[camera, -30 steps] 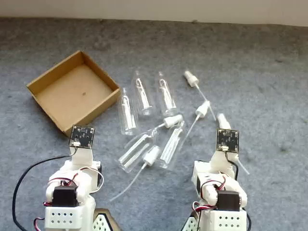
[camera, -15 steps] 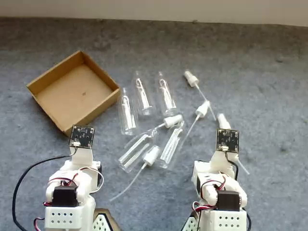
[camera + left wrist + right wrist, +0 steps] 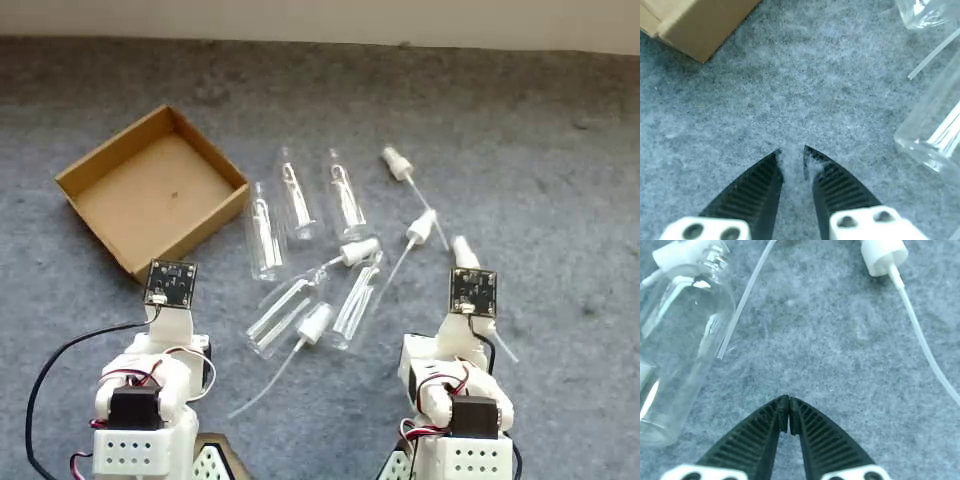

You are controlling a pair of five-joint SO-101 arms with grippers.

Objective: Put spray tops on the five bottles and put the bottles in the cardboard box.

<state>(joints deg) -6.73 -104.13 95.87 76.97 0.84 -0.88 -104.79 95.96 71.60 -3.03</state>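
Bottles (image 3: 297,195) of clear plastic, five in all, lie on their sides around the middle of the grey, felt-covered table (image 3: 560,150). Three lie side by side in a loose fan toward the far edge. The other two bottles lie nearer the near edge, angled with their necks pointing away from the arms. A shallow, open brown cardboard box (image 3: 150,190) sits toward the left edge, its nearest corner close to the leftmost bottle.

Five white spray tops (image 3: 397,163) with long thin dip tubes lie on the cloth. Two lie to the right of the far bottles. One lies at the necks of the two near bottles, though I cannot tell whether it touches either. One rests between those two, with its tube trailing toward the near edge. The last lies just ahead of the right arm (image 3: 460,390).

The left arm (image 3: 150,400) stands at the near edge, below the box. The left gripper (image 3: 792,152) hangs over bare cloth, its black ribbed jaws a narrow slit apart and holding nothing. A corner of the box (image 3: 695,20) lies ahead of it and a bottle base (image 3: 935,130) is off to one side.

The right gripper (image 3: 789,402) also hangs over bare cloth, its jaws pressed tip to tip around nothing. A bottle (image 3: 680,340) lies on one side of it and a spray top (image 3: 883,257) with its tube on the other.
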